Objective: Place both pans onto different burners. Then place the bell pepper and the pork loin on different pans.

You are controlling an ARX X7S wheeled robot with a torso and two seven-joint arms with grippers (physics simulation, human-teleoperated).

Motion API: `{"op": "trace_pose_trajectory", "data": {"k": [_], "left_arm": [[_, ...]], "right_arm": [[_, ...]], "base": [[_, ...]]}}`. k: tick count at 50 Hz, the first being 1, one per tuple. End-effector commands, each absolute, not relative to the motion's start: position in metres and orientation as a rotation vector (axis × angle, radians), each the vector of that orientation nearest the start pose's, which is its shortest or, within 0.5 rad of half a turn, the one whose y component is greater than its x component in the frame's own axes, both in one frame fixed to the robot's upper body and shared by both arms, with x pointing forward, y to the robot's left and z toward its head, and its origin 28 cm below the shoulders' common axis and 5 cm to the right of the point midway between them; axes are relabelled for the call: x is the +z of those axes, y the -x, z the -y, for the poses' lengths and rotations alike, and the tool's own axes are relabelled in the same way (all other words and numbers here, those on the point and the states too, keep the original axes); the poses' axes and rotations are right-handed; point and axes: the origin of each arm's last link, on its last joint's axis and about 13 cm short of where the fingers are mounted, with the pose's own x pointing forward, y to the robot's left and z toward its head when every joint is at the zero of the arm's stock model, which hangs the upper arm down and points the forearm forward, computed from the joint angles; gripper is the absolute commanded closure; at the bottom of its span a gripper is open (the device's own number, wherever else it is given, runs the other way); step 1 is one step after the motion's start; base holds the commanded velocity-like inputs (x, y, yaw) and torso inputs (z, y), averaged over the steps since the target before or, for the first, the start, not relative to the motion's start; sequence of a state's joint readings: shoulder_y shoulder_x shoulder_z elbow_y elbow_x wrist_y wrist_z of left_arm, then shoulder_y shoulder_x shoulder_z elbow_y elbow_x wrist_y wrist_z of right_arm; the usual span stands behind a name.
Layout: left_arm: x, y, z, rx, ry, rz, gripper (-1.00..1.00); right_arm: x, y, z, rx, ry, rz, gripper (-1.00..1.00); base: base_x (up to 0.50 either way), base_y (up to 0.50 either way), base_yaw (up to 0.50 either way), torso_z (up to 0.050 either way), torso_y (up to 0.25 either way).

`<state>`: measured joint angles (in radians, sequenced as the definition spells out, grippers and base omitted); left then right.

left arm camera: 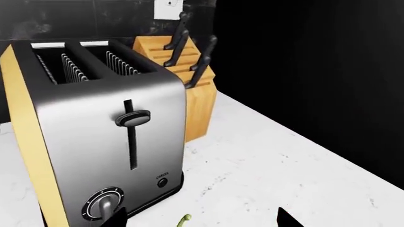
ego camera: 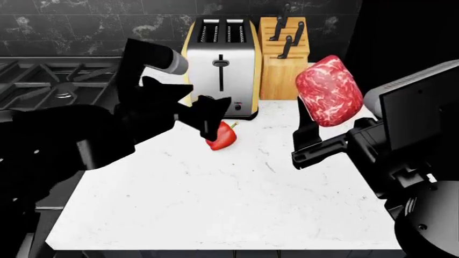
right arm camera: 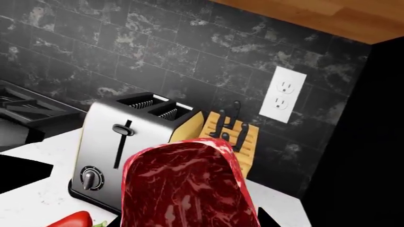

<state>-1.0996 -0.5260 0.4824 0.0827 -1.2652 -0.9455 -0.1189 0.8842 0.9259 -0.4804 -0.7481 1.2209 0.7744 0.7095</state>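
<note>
The pork loin (ego camera: 328, 91) is held up in the air by the right gripper (ego camera: 310, 141), above the white marble counter (ego camera: 215, 199) at about 2 o'clock in the head view. The slab stands nearly upright, red with white marbling, and its lower part sits between the gripper's fingers, so the right gripper is closed on it. In the right wrist view the pork loin (right arm camera: 186, 189) fills the lower middle of the picture, and the fingertips are mostly hidden behind the meat.

The bell pepper (ego camera: 221, 136) lies on the counter near the centre of the head view, just in front of the toaster (ego camera: 221, 67). The left gripper (ego camera: 208, 115) is right over it, and its dark fingers cover the upper part of the pepper. I cannot tell how wide it is open, or whether it grips the pepper. In the left wrist view only a bit of the green stem (left arm camera: 183, 220) shows at the edge, between two dark fingertips (left arm camera: 287, 220).

The knife block (ego camera: 283, 54) stands at the toaster's 3 o'clock, close beside it, against the dark tiled wall. The stove with its grates (ego camera: 50, 83) is at 10 o'clock. A wall outlet (right arm camera: 283, 94) is above the knife block in the right wrist view.
</note>
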Motion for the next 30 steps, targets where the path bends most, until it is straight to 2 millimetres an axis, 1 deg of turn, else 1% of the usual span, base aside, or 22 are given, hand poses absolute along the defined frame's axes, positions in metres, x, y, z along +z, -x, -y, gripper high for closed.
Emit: {"op": "trace_pose_trajectory", "data": {"k": [1,6,13,25,30], "left_arm": [[0.256,-0.331,-0.222,-0.72,-0.014,-0.273,-1.0],[0.251,-0.34,-0.224,-0.715,-0.086,-0.272,-1.0],[0.244,-0.353,-0.228,-0.713,-0.077,-0.29,-1.0],[0.236,-0.365,-0.227,-0.738,-0.079,-0.326,-1.0],[0.228,-0.365,-0.227,-0.748,-0.069,-0.37,-1.0]], "right_arm": [[0.259,-0.211,0.135,0.181,0.303,0.224,1.0],[0.258,-0.211,0.135,0.19,0.307,0.222,1.0],[0.26,-0.209,0.136,0.18,0.302,0.228,1.0],[0.26,-0.208,0.136,0.182,0.308,0.23,1.0],[0.261,-0.208,0.136,0.182,0.309,0.232,1.0]], "base": [[0.0,0.0,0.0,0.0,0.0],[0.0,0.0,0.0,0.002,0.002],[0.0,0.0,0.0,0.0,0.001],[0.0,0.0,0.0,0.0,0.001],[0.0,0.0,0.0,0.002,0.002]]}}
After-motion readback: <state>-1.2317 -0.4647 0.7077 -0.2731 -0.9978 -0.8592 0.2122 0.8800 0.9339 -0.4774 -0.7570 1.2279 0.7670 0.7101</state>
